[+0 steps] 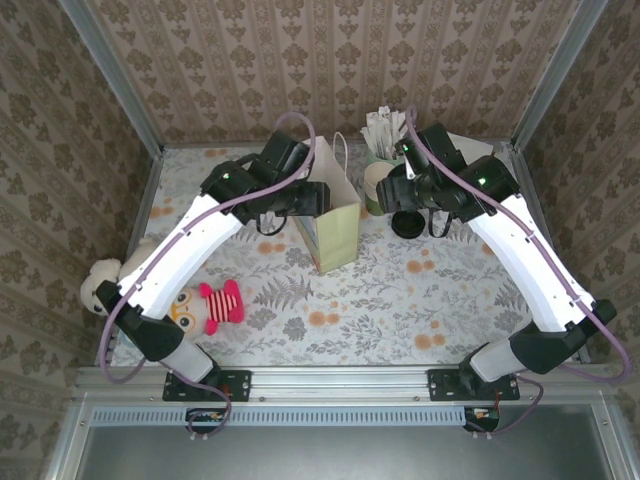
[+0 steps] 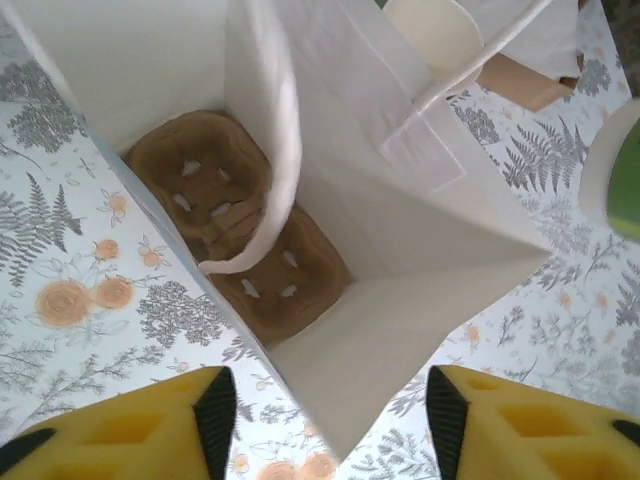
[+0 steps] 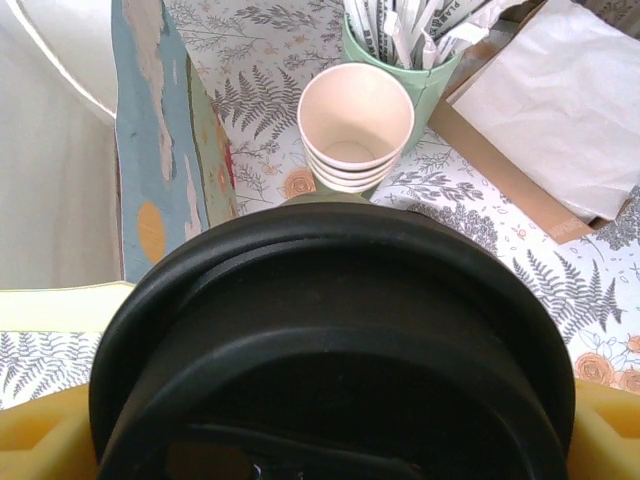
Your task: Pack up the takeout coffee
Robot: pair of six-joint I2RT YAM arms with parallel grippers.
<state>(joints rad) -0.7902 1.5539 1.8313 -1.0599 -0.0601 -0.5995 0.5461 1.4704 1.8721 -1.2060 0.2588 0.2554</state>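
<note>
The takeout coffee (image 3: 330,350) has a round black lid that spans the gap between my right gripper's (image 3: 330,445) yellow fingers (image 3: 35,440), which are shut on the cup. From above, the coffee (image 1: 410,224) is held in the air just right of the gift bag (image 1: 337,228). The bag is upright and open, and a brown pulp cup carrier (image 2: 235,225) lies at its bottom. My left gripper (image 2: 330,425) hangs open over the bag's near corner (image 2: 345,400), its pads apart from the paper; from above this gripper (image 1: 312,197) is at the bag's top left.
A stack of lidless cups (image 3: 355,120) and a green cup of white paper-wrapped sticks (image 3: 400,45) stand behind the coffee. A brown box of white napkins (image 3: 560,120) lies at the back right. A plush doll (image 1: 205,305) lies by the left arm's base.
</note>
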